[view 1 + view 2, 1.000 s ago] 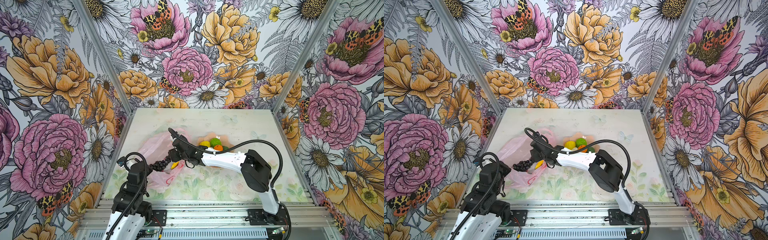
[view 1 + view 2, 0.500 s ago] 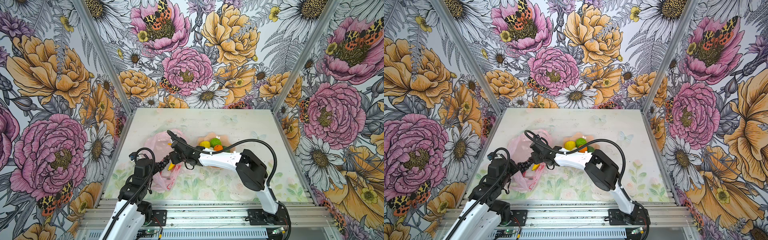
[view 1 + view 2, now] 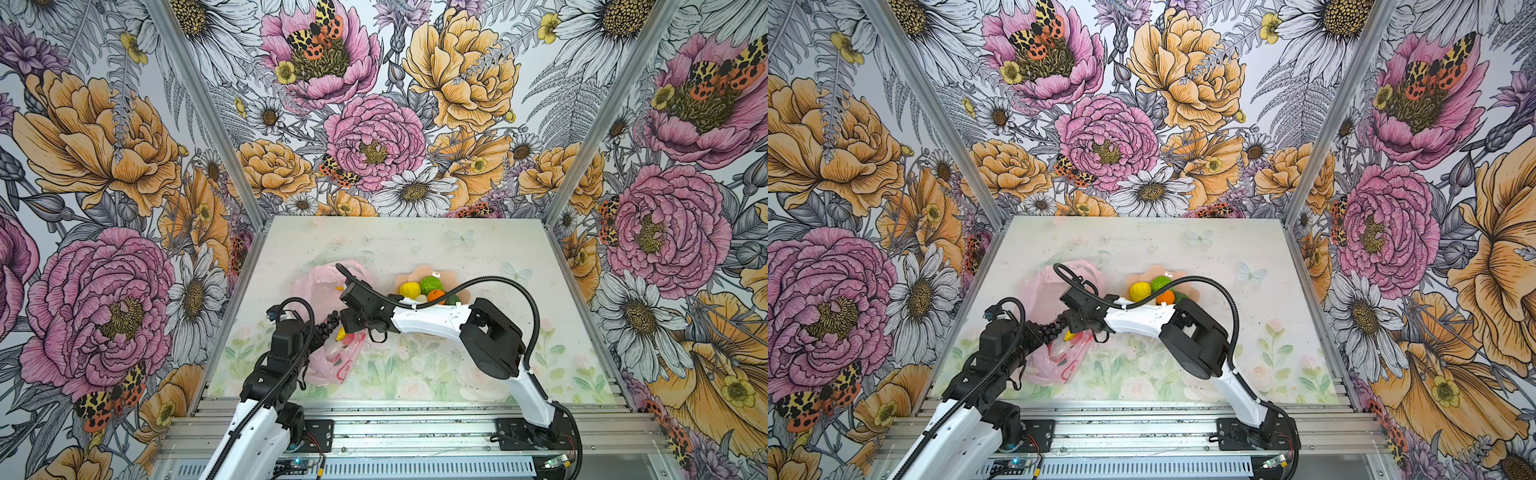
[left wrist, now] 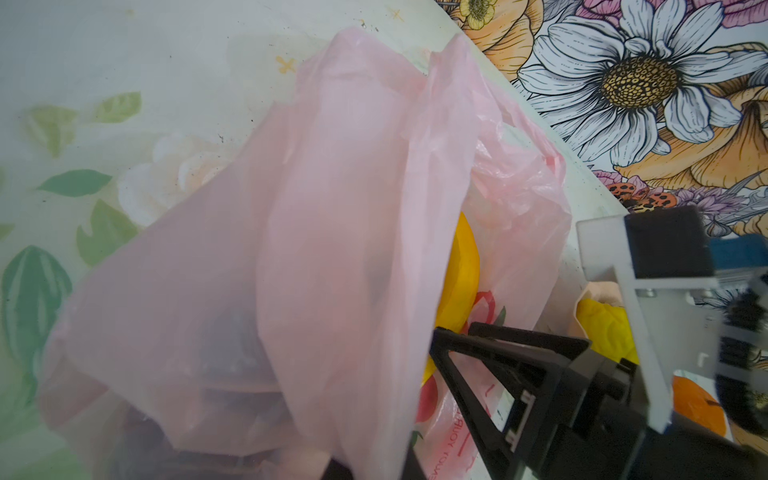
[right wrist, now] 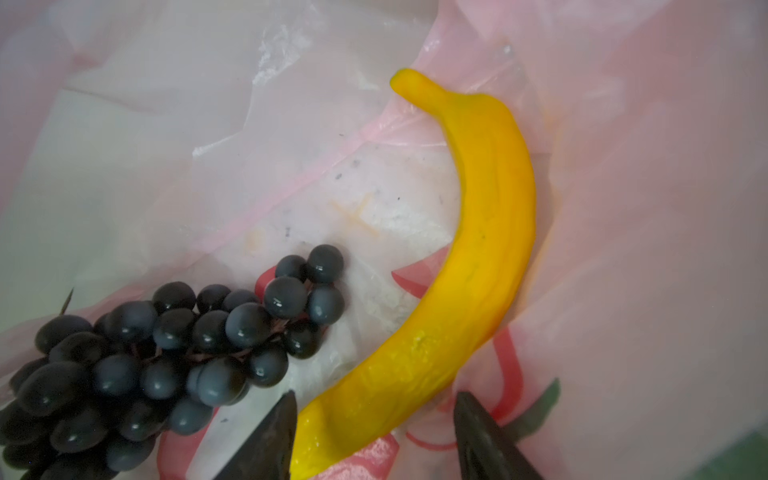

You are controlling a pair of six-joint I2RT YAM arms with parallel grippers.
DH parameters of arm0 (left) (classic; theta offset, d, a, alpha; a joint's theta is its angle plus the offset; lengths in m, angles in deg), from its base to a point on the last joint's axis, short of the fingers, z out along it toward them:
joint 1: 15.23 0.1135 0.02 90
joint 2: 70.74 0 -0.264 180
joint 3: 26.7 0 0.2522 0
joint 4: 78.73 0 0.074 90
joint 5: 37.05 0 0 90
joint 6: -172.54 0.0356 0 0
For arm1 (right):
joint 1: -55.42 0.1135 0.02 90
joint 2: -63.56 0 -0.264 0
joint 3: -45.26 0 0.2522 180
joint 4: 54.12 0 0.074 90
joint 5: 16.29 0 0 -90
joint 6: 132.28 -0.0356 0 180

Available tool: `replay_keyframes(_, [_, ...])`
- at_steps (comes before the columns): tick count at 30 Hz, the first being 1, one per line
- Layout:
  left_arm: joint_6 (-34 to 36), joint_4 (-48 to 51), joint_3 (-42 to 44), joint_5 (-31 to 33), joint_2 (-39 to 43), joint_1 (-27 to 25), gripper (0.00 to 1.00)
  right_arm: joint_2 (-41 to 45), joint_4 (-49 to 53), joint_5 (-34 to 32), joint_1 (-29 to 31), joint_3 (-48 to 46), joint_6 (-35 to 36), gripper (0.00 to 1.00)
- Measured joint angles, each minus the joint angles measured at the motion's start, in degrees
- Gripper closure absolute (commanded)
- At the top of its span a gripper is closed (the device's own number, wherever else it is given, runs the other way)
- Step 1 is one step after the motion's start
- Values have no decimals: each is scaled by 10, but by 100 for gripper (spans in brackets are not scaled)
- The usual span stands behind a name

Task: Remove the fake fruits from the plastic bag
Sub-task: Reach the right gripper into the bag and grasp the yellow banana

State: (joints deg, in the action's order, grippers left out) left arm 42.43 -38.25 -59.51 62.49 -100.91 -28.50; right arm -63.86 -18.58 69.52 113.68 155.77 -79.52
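The pink plastic bag [image 3: 316, 286] lies left of centre on the table. My left gripper [image 3: 319, 337] is shut on a fold of the bag [image 4: 332, 208] and holds it up, its fingertips hidden behind the plastic. My right gripper [image 5: 376, 399] reaches into the bag's mouth and stands open, its fingers [image 5: 282, 419] on either side of one end of the yellow banana [image 5: 478, 249]. A dark grape bunch [image 5: 166, 353] lies beside the banana on the bag. In both top views the grapes [image 3: 328, 324] [image 3: 1054, 326] show between the two grippers.
A peach scalloped dish [image 3: 405, 276] behind my right forearm holds a lemon [image 3: 409, 289], a lime [image 3: 431, 284], an orange [image 3: 436, 296] and a dark green avocado [image 3: 452, 300]. Flowered walls close in the table on three sides.
My left arm has moved right and forward, lowering the bag's fold closer to the right gripper. The right gripper has moved down, deeper into the bag.
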Motion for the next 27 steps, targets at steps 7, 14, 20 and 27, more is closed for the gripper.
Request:
replay_keyframes(7, [0, -3, 0, -5, -8, 0, 100, -30, 3, 12, -12, 22, -14, 37])
replay_keyframes(14, [1, -11, 0, -5, -12, 0, 100, -56, 9, 9, -14, 54, -14, 34])
replay_keyframes(20, [2, -14, 0, -7, -15, 0, 100, -83, 38, -12, -14, 100, -8, 34])
replay_keyframes(27, [2, -17, 0, -7, -14, -1, 100, -96, 75, -47, -12, 134, 12, 44])
